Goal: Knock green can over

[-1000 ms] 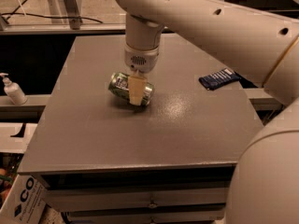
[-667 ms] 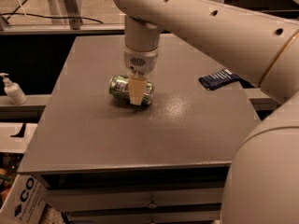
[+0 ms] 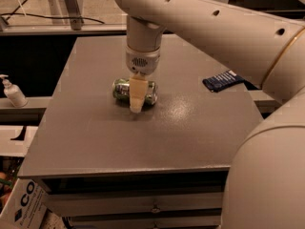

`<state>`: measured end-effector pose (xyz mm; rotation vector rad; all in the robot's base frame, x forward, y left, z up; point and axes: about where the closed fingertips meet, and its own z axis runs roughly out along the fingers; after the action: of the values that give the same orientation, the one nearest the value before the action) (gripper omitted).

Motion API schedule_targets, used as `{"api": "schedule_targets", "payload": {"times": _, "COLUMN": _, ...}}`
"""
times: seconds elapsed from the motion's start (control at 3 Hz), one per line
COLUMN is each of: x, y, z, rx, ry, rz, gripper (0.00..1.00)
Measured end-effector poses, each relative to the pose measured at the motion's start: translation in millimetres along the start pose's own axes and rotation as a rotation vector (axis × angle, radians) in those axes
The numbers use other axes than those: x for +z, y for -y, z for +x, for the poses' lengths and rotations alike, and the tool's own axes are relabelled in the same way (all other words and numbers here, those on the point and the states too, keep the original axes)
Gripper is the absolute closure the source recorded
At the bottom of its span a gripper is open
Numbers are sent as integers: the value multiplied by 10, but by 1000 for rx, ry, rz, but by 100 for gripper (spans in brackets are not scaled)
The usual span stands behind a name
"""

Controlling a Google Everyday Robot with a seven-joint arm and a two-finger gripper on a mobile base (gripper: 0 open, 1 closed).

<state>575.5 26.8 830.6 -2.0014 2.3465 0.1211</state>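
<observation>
The green can lies on its side on the grey table, left of the middle, with its shiny green body pointing left-right. My gripper hangs straight down from the white arm and stands directly in front of the can's middle, covering part of it and touching or nearly touching it. The tip of the gripper is close to the table surface.
A dark blue packet lies near the table's right edge. A white pump bottle stands on a ledge to the left. A cardboard box sits at the lower left. Drawers are below the tabletop.
The gripper has shifted slightly toward the front of the table. The can stays on its side in about the same place.
</observation>
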Motion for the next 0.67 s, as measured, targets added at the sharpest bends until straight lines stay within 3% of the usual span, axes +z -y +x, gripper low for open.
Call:
{"api": "schedule_targets", "payload": {"times": 0.33, "x": -50, "y": 14, "z": -39, "rx": -2, "ry": 17, "rz": 18, "gripper": 0}}
{"api": "schedule_targets", "payload": {"times": 0.67, "x": -165, "y": 9, "z": -107, "rx": 6, "ry": 105, "rz": 63, "gripper": 0}}
